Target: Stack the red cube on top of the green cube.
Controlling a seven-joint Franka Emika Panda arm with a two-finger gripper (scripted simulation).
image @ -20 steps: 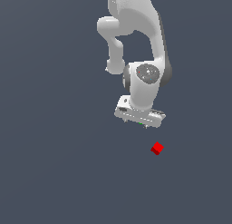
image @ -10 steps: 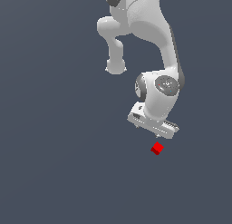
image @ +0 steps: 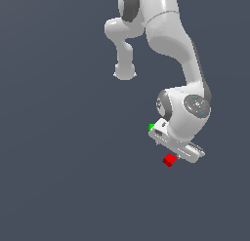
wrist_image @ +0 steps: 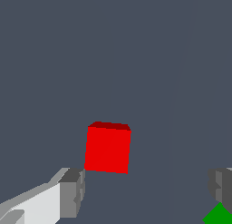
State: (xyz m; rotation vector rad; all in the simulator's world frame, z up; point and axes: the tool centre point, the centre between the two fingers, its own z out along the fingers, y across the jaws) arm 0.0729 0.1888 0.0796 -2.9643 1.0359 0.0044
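Wrist view: gripper (wrist_image: 147,191) wide open, empty; red cube (wrist_image: 108,148) ahead, untouched; green cube (wrist_image: 219,214) beside finger.

Arm (image: 171,35): white shell, smooth, semi-gloss, plastic-like; soft highlights seen on curved links; dark grey joint inserts look matt.

Gripper (wrist_image: 147,191): white body, flat matt shading; fingers (wrist_image: 72,191) grey, matt, w/ fine ribbing seen on inner pads.

Red cube (wrist_image: 108,148): uniform matt, smooth, no texture or gloss.

Green cube (wrist_image: 220,215): same flat matt finish.

Floor (image: 58,176): plain slate-grey, matt, featureless; material not determinable.
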